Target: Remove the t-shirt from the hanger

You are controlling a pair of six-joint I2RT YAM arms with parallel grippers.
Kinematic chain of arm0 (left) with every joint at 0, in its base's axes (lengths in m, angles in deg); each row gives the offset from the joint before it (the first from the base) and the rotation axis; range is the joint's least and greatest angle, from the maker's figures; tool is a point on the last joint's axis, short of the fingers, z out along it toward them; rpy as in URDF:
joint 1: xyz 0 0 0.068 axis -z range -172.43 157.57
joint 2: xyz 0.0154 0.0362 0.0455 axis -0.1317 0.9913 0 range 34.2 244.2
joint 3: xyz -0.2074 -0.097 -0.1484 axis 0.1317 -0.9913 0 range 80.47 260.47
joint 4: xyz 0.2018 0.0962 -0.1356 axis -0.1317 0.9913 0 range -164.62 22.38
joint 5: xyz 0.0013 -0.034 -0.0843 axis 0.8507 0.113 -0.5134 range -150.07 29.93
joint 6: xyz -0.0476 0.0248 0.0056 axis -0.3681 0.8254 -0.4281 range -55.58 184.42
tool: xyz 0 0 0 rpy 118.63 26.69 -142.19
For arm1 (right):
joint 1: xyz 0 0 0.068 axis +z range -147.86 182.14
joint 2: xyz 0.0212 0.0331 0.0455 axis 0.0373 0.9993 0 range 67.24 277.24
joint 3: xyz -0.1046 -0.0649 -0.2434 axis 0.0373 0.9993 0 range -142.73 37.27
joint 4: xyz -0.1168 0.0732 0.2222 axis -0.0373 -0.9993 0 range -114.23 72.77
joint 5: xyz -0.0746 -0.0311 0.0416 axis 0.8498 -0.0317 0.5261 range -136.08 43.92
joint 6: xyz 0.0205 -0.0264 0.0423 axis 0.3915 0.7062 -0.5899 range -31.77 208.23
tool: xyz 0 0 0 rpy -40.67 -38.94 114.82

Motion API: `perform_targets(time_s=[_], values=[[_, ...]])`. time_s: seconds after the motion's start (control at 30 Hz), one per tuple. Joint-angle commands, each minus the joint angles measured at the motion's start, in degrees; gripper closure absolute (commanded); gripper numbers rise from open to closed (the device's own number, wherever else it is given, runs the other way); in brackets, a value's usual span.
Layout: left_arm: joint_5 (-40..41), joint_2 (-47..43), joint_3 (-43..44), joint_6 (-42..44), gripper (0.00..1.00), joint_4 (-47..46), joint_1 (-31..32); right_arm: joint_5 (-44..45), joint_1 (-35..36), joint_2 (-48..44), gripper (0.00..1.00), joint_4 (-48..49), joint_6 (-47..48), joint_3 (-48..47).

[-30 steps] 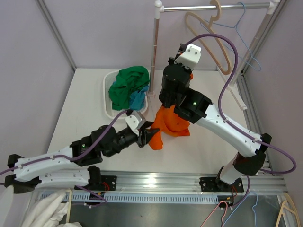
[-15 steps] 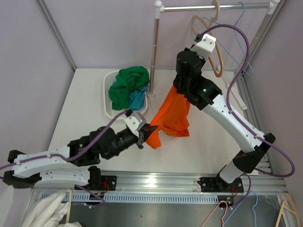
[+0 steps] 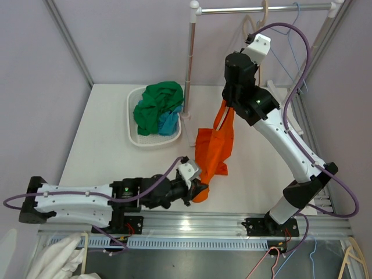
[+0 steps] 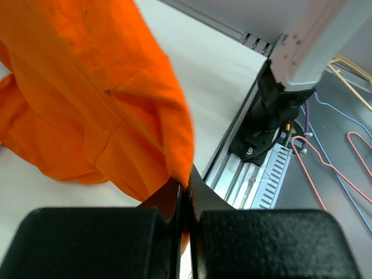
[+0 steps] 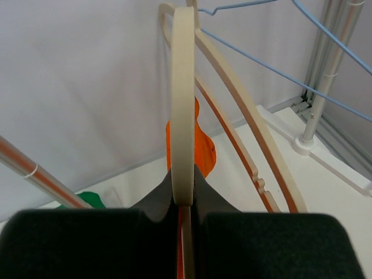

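Orange t-shirt [image 3: 214, 145] now drawn taut between the two arms; removal under way, not complete.
Within the last second the left gripper [image 4: 185, 195] has pinched shut on the shirt's lower edge and pulled back, arm stretched low along the near table edge. The right gripper [image 5: 184, 200], pressed tight on the cream wooden hanger [image 5: 182, 99], has moved towards the rail [image 3: 261, 9]. The shirt's upper end remains at the hanger.

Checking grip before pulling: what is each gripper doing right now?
Left gripper: shut on the orange t-shirt.
Right gripper: shut on the hanger.
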Motion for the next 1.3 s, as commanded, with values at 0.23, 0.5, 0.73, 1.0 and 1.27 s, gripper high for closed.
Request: perform_targets(time_s=[0.23,0.5,0.73,1.0,1.27], values=[[-17.29,18.01,16.84,-5.34,0.99,-1.08,-30.22,-9.67,10.54,-6.04,1.0,-13.1,-7.74,-4.27],[-26.09,23.82,23.21,-13.52,0.99,0.49,-46.49,-25.42,13.62,-15.08,1.0,-27.61,-14.0,-3.57],[-21.88,27.34,29.98,-14.4,0.99,7.6,-53.7,-32.36,11.95,-18.61,1.0,-38.22,-14.26,-12.07],[-27.74,29.01,46.4,-10.36,0.99,11.66,-58.54,-26.74,11.16,-25.11,1.0,-24.92,-3.46,-0.42],[-31.96,41.21,91.96,-9.47,0.99,20.99,-64.94,-32.45,4.93,-21.88,1.0,-12.07,0.94,0.91]])
